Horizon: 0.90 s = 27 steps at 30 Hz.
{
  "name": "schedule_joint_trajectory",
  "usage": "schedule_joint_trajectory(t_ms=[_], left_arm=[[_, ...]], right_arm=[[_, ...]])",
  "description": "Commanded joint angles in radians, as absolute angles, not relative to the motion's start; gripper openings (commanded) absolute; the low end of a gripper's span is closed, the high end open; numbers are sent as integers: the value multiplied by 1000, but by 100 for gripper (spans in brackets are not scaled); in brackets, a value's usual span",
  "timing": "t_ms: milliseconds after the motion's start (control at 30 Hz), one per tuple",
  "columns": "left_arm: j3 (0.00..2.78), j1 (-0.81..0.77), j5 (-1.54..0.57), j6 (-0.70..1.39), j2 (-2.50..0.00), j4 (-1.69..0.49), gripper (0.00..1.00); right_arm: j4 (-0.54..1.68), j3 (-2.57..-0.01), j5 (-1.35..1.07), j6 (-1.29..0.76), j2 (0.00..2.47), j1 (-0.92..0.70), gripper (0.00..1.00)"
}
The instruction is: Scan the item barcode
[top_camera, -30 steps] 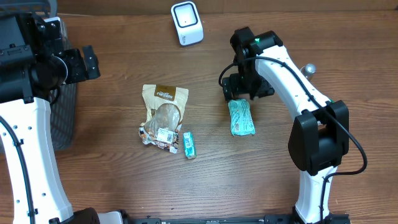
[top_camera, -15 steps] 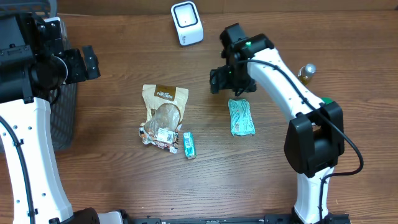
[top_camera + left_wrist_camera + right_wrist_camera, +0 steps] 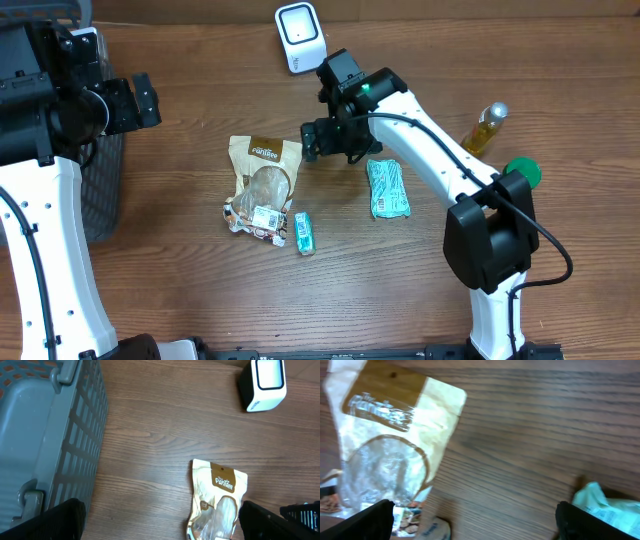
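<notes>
The snack pouch lies flat near the desk centre. It is judged light, soft and crinkly; grasp the sealed top edge. The right gripper hovers just beside it, jaws apart, empty.

Right wrist view's pretty blurry: the pouch runs off the left and bottom edges, and only a corner of the teal pack shows. Left wrist cam crops the top off the scanner and much of the basket. Overhead, the label on the pouch, maybe a barcode, is too tiny to read.
</notes>
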<state>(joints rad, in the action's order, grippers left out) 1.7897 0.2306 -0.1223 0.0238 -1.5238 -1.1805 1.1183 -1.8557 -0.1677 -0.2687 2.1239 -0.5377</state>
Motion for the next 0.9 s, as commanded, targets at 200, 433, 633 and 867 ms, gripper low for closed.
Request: schedule_joint_trajectory(t_ms=[200,433,633,867], left_arm=[[1801,228,-120,30,-1525,-1177,99],[1801,228,-120,30,-1525,-1177,100],[1801,228,-120,30,-1525,-1177,100],[1801,228,-120,30,-1525,-1177,99]], right_arm=[[1107,-1856,-188,-270,2123,-542,37],[1111,-1855,-124,-297,2123,-542,23],[1129,-1846,-14,-384,2125,-542,18],[1086,-1775,3,-397,2127,-542,18]])
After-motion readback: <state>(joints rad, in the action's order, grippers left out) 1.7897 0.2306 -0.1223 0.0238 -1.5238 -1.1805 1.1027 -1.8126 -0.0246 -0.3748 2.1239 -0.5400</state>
